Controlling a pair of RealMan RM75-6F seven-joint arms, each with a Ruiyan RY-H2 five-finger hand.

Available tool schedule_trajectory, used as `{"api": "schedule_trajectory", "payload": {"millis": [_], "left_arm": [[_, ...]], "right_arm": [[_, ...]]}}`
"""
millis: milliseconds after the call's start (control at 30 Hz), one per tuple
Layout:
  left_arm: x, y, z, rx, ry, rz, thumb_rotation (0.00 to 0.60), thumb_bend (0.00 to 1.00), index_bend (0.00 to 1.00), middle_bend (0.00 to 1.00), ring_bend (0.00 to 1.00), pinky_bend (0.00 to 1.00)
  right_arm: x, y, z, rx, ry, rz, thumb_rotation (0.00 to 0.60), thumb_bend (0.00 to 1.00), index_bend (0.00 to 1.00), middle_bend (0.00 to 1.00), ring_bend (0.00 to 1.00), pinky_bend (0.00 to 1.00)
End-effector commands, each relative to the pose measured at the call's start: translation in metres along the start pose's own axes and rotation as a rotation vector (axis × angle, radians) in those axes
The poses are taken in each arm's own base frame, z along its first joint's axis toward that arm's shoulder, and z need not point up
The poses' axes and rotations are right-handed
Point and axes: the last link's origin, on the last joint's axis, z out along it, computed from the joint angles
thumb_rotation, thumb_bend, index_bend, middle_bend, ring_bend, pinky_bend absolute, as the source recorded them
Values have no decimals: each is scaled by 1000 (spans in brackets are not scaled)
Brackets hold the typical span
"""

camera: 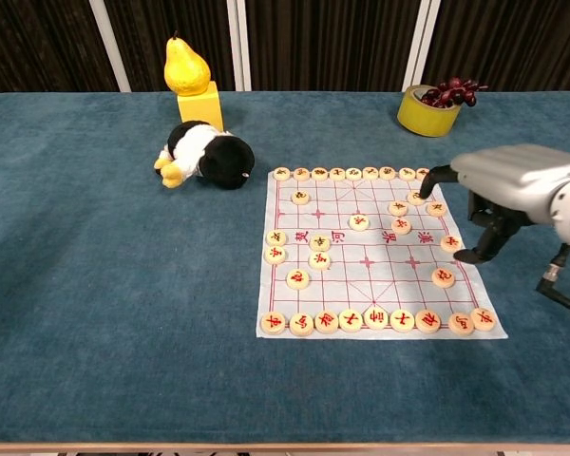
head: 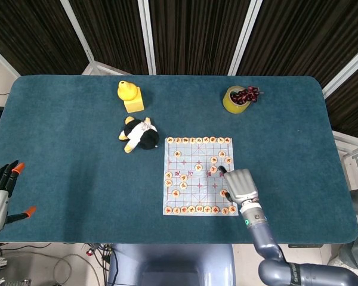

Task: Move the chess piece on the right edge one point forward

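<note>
We see the right hand (camera: 499, 195) over the right side of the chess board (camera: 370, 275). Its fingers (camera: 427, 180) are bent down and spread apart, and it holds nothing. The chess piece on the right edge (camera: 450, 243) sits on the board's right line, just under the hand — one dark fingertip hangs close beside it, but we cannot tell if it touches.

The left hand (head: 0, 193) rests far off at the table's near left corner, fingers apart, holding nothing.

Behind the board lie a black and white plush toy (camera: 207, 155), a yellow pear (camera: 185, 66) on a yellow block (camera: 199, 104), and a yellow tape roll (camera: 427, 112) with dark grapes (camera: 453, 91) on top — all on the blue table (camera: 104, 304).
</note>
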Motion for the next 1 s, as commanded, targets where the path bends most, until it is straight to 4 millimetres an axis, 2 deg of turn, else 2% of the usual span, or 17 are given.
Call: {"api": "schedule_trajectory", "payload": {"millis": [33, 333, 1000], "left_arm": [[0, 0, 0, 2, -2, -2, 600, 0, 0, 0, 0, 0], [-1, 0, 2, 5, -16, -6, 600, 0, 0, 0, 0, 0], [-2, 1, 2, 13, -34, -24, 600, 0, 0, 0, 0, 0]], "right_arm": [[-8, -7, 11, -11, -2, -23, 600, 326, 291, 990, 1000, 899], [-11, -7, 32, -56, 0, -22, 600, 327, 344, 990, 1000, 922], [-16, 4, 40, -127, -50, 35, 600, 319, 412, 990, 1000, 970]]}}
